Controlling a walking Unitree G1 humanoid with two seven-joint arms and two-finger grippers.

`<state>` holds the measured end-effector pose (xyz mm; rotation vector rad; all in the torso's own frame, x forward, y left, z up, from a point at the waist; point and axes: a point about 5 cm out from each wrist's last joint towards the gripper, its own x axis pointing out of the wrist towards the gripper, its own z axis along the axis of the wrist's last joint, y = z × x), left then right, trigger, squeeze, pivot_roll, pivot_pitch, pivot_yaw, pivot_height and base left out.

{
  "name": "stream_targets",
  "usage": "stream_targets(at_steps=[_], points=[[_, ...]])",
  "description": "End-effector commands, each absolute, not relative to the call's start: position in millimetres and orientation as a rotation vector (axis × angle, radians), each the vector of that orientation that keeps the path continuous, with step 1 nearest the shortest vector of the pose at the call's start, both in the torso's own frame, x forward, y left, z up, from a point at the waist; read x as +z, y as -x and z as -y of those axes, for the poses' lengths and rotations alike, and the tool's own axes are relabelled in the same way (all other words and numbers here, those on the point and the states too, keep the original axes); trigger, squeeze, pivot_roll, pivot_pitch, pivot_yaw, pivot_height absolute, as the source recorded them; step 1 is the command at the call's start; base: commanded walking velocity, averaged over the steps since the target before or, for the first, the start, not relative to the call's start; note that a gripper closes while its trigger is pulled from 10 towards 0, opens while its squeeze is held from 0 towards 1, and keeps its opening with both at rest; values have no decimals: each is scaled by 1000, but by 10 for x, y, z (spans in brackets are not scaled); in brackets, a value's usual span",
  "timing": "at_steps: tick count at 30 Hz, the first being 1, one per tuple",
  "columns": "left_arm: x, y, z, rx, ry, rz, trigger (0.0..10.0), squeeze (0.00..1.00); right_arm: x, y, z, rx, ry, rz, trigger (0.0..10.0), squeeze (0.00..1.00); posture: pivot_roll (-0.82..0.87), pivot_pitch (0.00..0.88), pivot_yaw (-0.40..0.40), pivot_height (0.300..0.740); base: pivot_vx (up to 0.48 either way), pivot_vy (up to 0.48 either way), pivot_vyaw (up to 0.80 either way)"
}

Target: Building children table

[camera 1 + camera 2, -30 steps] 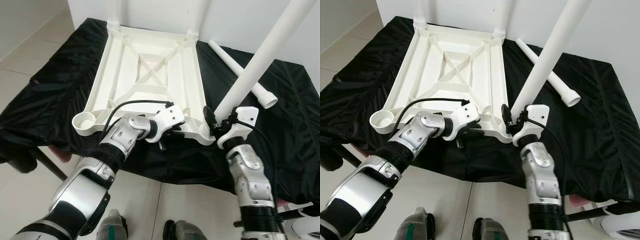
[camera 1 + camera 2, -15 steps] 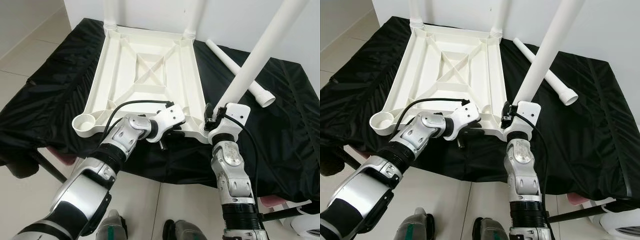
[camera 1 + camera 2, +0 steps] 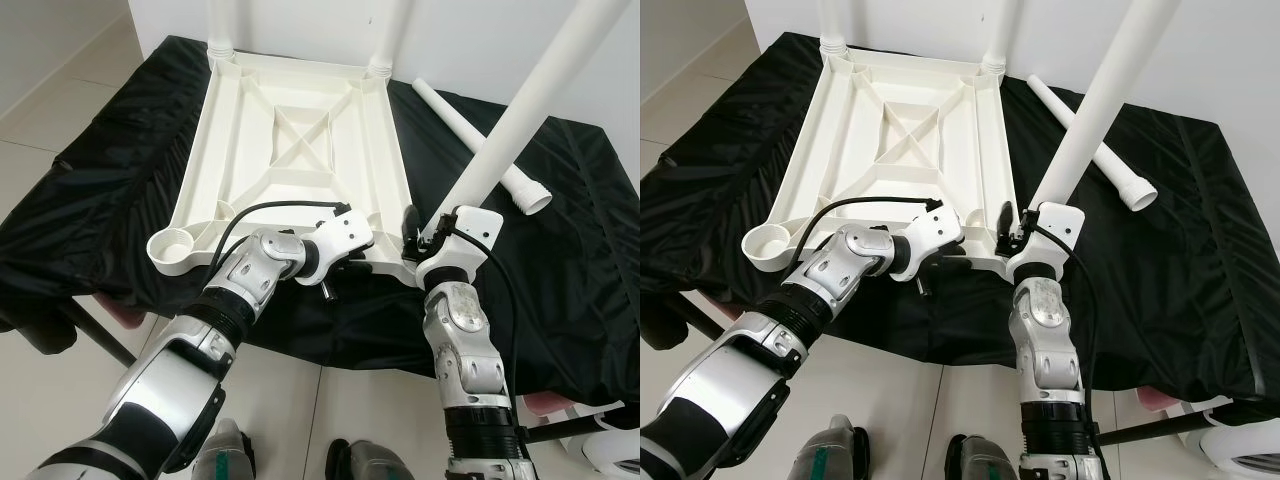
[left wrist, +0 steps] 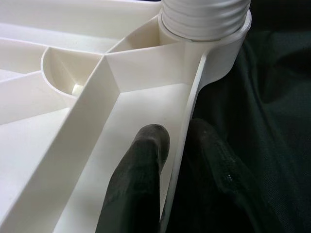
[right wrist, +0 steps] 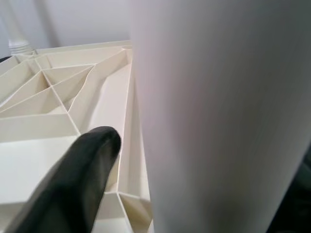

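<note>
The white table top (image 3: 295, 140) lies upside down on a surface covered with a black cloth (image 3: 110, 170), reaching from the back edge to the front edge. At its front left corner is an empty round socket (image 3: 172, 246), not yet holding a leg. Two legs stand in the back corners.

The left gripper (image 3: 338, 268) is at the front rim of the table top. Its two black fingers (image 4: 141, 179) pinch the thin rim wall, one on each side.

Next comes the right gripper (image 3: 1012, 226), at the front right corner. It is open at the tilted leg (image 3: 520, 110), low down near the socket. That leg leans and looks not yet straight.

One more loose leg (image 3: 480, 145) lies on the cloth near the right back part.

The plastic looks light, hard and smooth, so it may slip. The ribs and rim look good for pinching. The leg is best held low near its end, so it does not wobble.
</note>
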<state>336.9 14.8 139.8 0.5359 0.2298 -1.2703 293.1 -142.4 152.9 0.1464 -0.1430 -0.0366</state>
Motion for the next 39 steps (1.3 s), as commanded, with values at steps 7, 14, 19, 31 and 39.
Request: stream_targets(at_steps=[7, 14, 19, 31, 39], points=[[1503, -3351, -25, -1287, -555, -160, 10000, 0, 1522, -2898, 1552, 193, -122, 172, 10000, 0, -18, 19, -65, 740, 0, 0, 0], [1517, -3360, -27, -1285, -552, -159, 10000, 0, 1526, -2877, 1817, 307, -55, 171, 10000, 0, -21, 27, -60, 740, 0, 0, 0], [1525, -3367, -33, -1284, -553, -159, 10000, 0, 1493, -2856, 1912, 398, -23, 148, 10000, 0, -25, 33, -53, 740, 0, 0, 0], [1544, -3382, -33, -1285, -557, -156, 10000, 0, 1488, -2952, 2210, 536, 51, 104, 10000, 0, -29, 34, -42, 740, 0, 0, 0], [1553, -3382, -24, -1286, -558, -153, 10000, 0, 1504, -3022, 2275, 548, 71, 97, 10000, 0, -28, 33, -41, 740, 0, 0, 0]])
